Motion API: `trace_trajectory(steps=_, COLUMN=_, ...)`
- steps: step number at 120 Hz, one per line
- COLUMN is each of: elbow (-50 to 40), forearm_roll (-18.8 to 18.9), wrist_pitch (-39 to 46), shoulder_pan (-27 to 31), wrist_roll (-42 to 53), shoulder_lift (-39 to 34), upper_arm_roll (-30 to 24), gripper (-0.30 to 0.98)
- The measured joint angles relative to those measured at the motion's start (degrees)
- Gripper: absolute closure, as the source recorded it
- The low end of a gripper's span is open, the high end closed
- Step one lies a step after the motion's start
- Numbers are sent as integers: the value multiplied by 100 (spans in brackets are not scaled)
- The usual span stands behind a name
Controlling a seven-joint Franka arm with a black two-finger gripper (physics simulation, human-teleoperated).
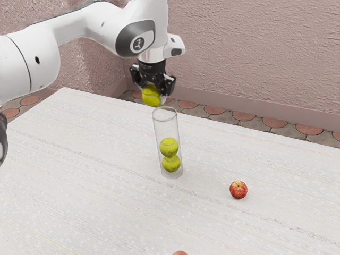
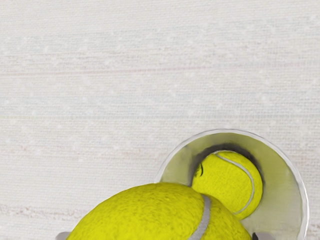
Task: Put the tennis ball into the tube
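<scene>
While my gripper has the ball pinched between both fingers, it hangs above the upright tube, off-centre toward the exterior view's left, overlapping only part of the rim in the wrist view. Two stacked balls inside. I'd shift toward the exterior view's right before lowering, or it may catch.

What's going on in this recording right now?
A white robot arm is holding a fuzzy yellow-green tennis ball in its black two-finger gripper, above and a little off-centre from the mouth of a clear cylindrical tube. Two matching balls are inside the tube; the held one isn't in yet. A red-and-yellow apple sits nearby.
</scene>
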Motion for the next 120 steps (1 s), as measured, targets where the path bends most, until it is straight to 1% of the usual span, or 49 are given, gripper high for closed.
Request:
trace_trajectory(steps=22, elbow=480, forearm_roll=-1, wrist_pitch=-109, shoulder_pan=236, wrist_roll=141, shoulder_lift=469, upper_arm_roll=-209, gripper=31)
trace_trajectory(steps=57, elbow=487, forearm_roll=-7, wrist_pitch=36, shoulder_pan=213, wrist_roll=311, shoulder_lift=594, upper_arm_roll=-278, gripper=31)
trace_trajectory(steps=69, elbow=452, forearm_roll=-78, wrist_pitch=77, shoulder_pan=213, wrist_roll=348, shoulder_lift=569, upper_arm_roll=-274, gripper=19)
trace_trajectory(steps=81, elbow=433, forearm_roll=-127, wrist_pitch=102, shoulder_pan=206, wrist_roll=375, shoulder_lift=547, upper_arm_roll=-273, gripper=12)
trace_trajectory(steps=93, elbow=84, forearm_roll=-149, wrist_pitch=118, shoulder_pan=244, wrist_roll=396, shoulder_lift=152, upper_arm_roll=-228, gripper=8)
trace_trajectory(steps=108, elbow=-718, forearm_roll=-129, wrist_pitch=43, shoulder_pan=427, wrist_roll=478, shoulder_lift=-945, upper_arm_roll=-201, gripper=4)
trace_trajectory(steps=120, elbow=-1308, forearm_roll=-119, wrist_pitch=-60, shoulder_pan=680, wrist_roll=602, shoulder_lift=-1609, upper_arm_roll=-194, gripper=3)
